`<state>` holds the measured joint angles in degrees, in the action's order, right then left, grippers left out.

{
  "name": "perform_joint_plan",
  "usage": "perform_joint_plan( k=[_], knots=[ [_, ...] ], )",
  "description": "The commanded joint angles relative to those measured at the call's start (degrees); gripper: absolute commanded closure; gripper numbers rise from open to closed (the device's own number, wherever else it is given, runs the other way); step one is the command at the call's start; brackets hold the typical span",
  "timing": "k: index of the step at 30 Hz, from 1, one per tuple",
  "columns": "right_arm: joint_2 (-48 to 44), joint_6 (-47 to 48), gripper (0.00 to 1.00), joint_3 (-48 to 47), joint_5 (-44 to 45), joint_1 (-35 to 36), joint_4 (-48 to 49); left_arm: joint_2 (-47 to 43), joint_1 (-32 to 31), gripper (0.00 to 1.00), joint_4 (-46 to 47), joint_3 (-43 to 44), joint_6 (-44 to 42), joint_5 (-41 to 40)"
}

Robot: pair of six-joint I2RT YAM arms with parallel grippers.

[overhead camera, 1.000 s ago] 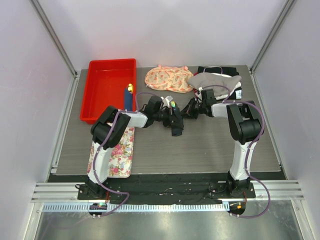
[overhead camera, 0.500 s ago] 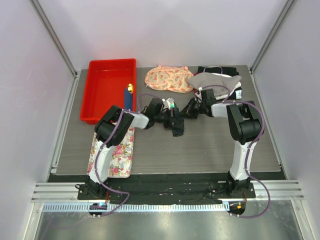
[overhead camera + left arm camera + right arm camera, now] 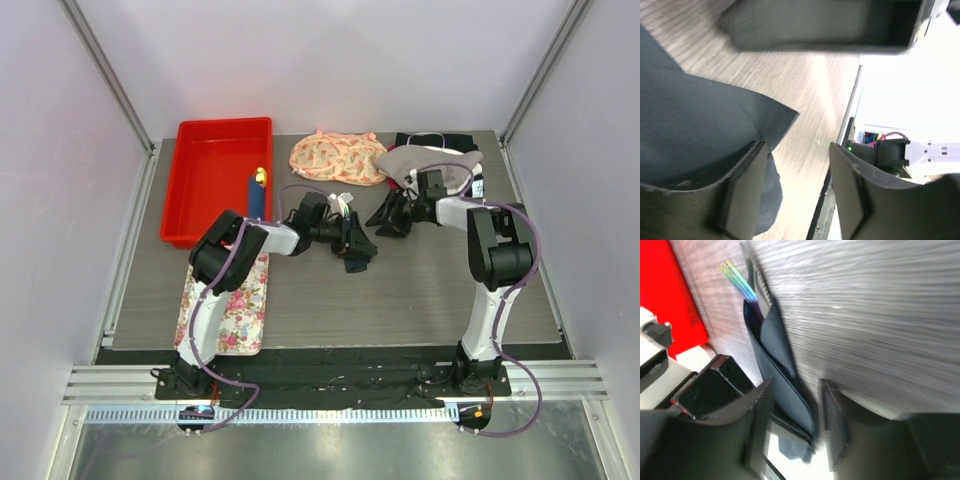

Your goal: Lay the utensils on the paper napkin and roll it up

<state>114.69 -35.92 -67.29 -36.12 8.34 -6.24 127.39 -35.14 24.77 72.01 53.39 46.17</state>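
The paper napkin (image 3: 351,263) lies as a short dark roll on the grey wood table between my two grippers. The utensils (image 3: 738,282) are wrapped inside it; only rainbow-tinted tips stick out of the far end in the right wrist view. My left gripper (image 3: 356,240) is open: the napkin (image 3: 690,125) rests against the outside of its left finger and bare table shows in the gap (image 3: 795,190). My right gripper (image 3: 389,217) is open too, with the end of the napkin roll (image 3: 775,350) lying loose in the gap between its fingers (image 3: 797,425).
A red tray (image 3: 215,185) stands at the back left with a blue yellow-tipped stick (image 3: 257,190) at its right edge. A floral pouch (image 3: 335,157) and a grey cloth (image 3: 430,160) over black fabric lie at the back. A floral mat (image 3: 235,305) sits near the left arm's base.
Both grippers were shut on the napkin roll and have now opened and let it go. The right gripper has drawn back a little to the right.
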Motion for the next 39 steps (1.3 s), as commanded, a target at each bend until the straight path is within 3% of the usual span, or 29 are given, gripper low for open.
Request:
perform_joint_plan(
  k=[1, 5, 14, 20, 24, 27, 34, 39],
  knots=[
    [-5.18, 7.61, 0.41, -3.29, 0.88, -1.75, -9.66, 3.48, 0.24, 0.35, -8.52, -1.43, -6.1, -4.43],
    [-5.01, 9.82, 0.36, -2.59, -0.09, -1.75, -11.69, 3.21, 0.24, 0.34, -9.57, -1.26, -7.77, -4.07],
    [-2.11, 11.75, 0.38, 0.66, -2.11, 0.27, -12.13, 2.16, 0.24, 0.37, -11.15, -1.61, -10.32, -3.72],
    [-0.53, 13.77, 0.55, 2.6, -1.15, 1.42, -11.86, 1.02, 0.16, 0.41, -12.29, -0.82, -12.25, -2.14],
    [-0.52, 15.26, 0.85, 3.91, 0.43, 1.42, -11.78, -0.3, 0.24, 0.43, -12.21, -0.82, -12.6, 0.14],
    [-0.79, 15.79, 0.99, 4.79, 1.05, 1.5, -11.87, -2.23, 0.33, 0.43, -11.68, -1.08, -12.87, 1.72],
    [-1.49, 15.71, 0.99, 7.78, 4.3, 1.42, -11.16, -8.99, 1.56, 0.4, -7.57, -3.45, -10.16, 4.89],
    [-1.93, 15.44, 0.99, 9.63, 5.27, 1.5, -10.11, -12.78, 2.44, 0.45, -5.53, -6.35, -7.07, 4.8]
  ],
)
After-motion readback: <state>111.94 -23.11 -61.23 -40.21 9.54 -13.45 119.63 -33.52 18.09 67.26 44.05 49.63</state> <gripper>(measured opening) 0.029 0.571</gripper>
